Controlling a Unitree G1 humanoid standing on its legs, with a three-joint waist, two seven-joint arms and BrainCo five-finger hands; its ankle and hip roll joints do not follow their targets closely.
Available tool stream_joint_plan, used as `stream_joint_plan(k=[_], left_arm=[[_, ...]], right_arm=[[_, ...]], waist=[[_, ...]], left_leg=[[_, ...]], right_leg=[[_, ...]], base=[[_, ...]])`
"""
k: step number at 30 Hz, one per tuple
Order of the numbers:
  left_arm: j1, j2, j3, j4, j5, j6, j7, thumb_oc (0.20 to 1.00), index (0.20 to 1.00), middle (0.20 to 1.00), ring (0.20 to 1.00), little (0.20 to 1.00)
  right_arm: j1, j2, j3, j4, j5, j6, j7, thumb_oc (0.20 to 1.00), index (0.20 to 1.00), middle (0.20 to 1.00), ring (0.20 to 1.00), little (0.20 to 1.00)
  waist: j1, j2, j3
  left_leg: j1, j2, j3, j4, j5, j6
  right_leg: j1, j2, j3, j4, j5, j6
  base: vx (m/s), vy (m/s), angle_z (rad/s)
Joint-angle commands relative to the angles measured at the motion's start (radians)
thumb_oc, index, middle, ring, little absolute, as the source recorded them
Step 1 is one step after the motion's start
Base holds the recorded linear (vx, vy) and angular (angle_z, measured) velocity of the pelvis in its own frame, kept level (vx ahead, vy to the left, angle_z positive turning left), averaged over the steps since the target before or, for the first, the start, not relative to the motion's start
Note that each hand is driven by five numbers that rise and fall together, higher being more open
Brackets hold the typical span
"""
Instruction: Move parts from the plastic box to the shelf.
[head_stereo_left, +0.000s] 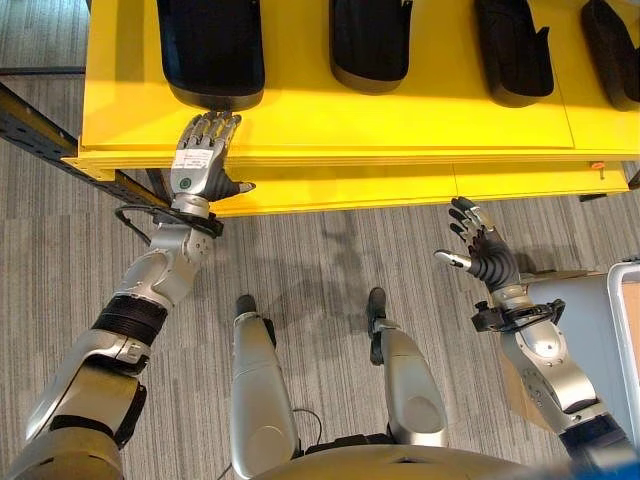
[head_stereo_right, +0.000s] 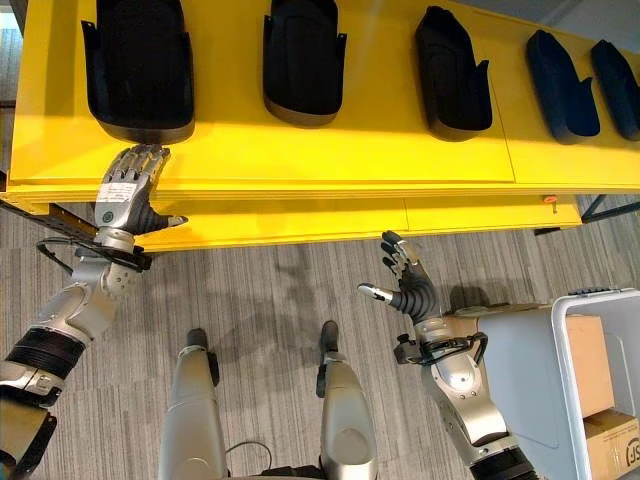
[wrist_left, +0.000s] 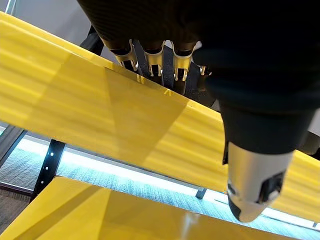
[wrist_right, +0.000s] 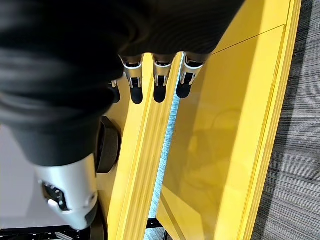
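Several black moulded parts lie in a row on top of the yellow shelf (head_stereo_left: 400, 125). My left hand (head_stereo_left: 200, 160) lies at the shelf's front edge with its fingers (wrist_left: 150, 57) straight and nothing in it, its tips just short of the leftmost black part (head_stereo_left: 210, 50). My right hand (head_stereo_right: 410, 285) hovers open and empty over the floor in front of the shelf's lower tier, fingers (wrist_right: 160, 80) spread. The plastic box (head_stereo_right: 565, 380) stands at the lower right beside my right arm, with cardboard boxes (head_stereo_right: 588, 365) inside it.
More black parts (head_stereo_left: 370, 40) (head_stereo_left: 512, 50) (head_stereo_left: 610, 40) sit further right on the shelf top. A dark metal rail (head_stereo_left: 40, 135) runs past the shelf's left end. Grey striped carpet (head_stereo_left: 330, 250) lies between the shelf and me.
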Motion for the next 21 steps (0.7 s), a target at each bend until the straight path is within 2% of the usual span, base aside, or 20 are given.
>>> stream_joint_plan(k=[1,21], left_arm=[[-0.030,-0.006,-0.004,0.062,-0.018,0.004,0.015,1.000,1.000,1.000,1.000,1.000],[-0.084,0.024,-0.002,0.077,-0.018,0.016,0.026,1.000,1.000,1.000,1.000,1.000]], right_arm=[[0.013,-0.057,-0.056,-0.076,-0.003,-0.057,-0.002,1.000,1.000,1.000,1.000,1.000],[0.020,-0.066,-0.059,-0.082,0.003,-0.060,0.004,1.000,1.000,1.000,1.000,1.000]], waist=[[-0.005,0.015,-0.034],[-0.013,0.022,-0.038]], left_leg=[[0.037,0.010,0.045,-0.148,0.115,0.005],[0.030,0.008,0.048,-0.138,0.111,0.006]], right_leg=[[-0.032,-0.035,0.018,0.191,-0.103,-0.018],[-0.048,-0.036,0.028,0.207,-0.108,-0.019]], base=[[0.00,0.000,0.00],[0.00,0.000,0.00]])
